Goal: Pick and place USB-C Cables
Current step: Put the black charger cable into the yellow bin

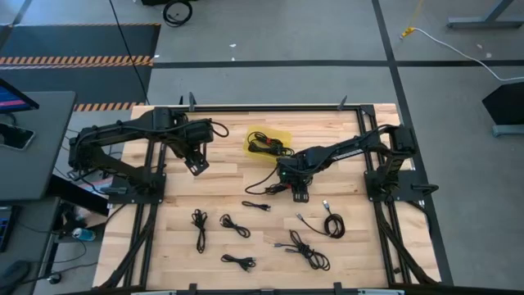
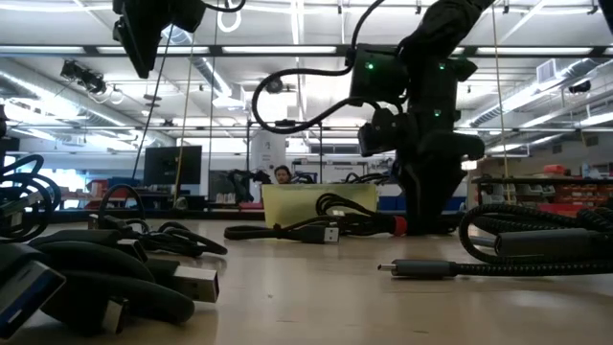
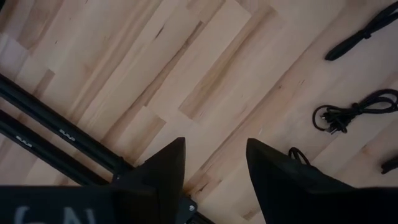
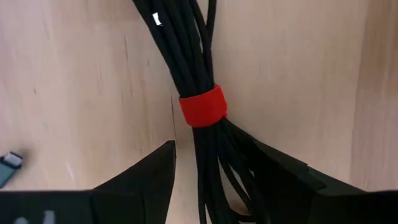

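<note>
My right gripper [image 1: 297, 190] [image 4: 213, 146] is low over the middle of the table, open. Its fingers stand on either side of a black USB-C cable bundle [image 1: 275, 187] tied with a red band [image 4: 203, 106]. That bundle lies flat on the wood, as the low view shows [image 2: 364, 226]. A flat yellow tray [image 1: 283, 133] at the far middle holds more black cables [image 1: 266, 146]. My left gripper [image 1: 196, 166] [image 3: 214, 146] hangs open above bare wood at the far left, touching nothing. My right gripper comes at the bundle from above, pointing down, fingers across the cords just short of the red band. One finger [image 4: 283, 180] lies close against the cords [image 4: 214, 162]; whether it touches I cannot tell. The other finger [image 4: 149, 180] stands apart from them.
Several loose cable coils lie on the near half of the table [image 1: 199, 226] [image 1: 235, 225] [image 1: 332, 223] [image 1: 307, 250] [image 1: 239, 260], with one small one [image 1: 255, 205] just near of the right gripper. Black frame rails [image 1: 147, 238] run along the table's sides. Bare wood shows at far left.
</note>
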Robot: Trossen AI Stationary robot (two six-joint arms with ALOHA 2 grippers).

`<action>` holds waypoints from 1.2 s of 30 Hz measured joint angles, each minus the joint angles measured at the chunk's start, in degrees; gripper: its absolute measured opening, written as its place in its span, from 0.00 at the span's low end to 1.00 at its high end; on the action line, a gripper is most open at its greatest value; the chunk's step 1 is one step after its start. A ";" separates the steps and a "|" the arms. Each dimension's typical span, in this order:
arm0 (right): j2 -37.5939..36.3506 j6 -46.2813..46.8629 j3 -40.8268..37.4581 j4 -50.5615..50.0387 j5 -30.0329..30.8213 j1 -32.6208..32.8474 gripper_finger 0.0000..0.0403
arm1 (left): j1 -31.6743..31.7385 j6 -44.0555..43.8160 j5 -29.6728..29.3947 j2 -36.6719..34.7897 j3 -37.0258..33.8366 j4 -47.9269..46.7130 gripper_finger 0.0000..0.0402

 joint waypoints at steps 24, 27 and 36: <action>-16.84 13.29 10.12 -2.24 -11.92 -0.69 0.05 | 0.00 -0.02 0.00 0.02 0.02 2.37 0.44; -19.59 11.27 15.34 -2.45 -9.09 -2.96 0.05 | 0.00 -0.02 0.00 0.02 0.02 2.93 0.44; -16.39 0.03 25.00 -7.40 -14.04 -14.88 0.05 | 0.00 0.02 0.00 0.02 0.02 3.65 0.44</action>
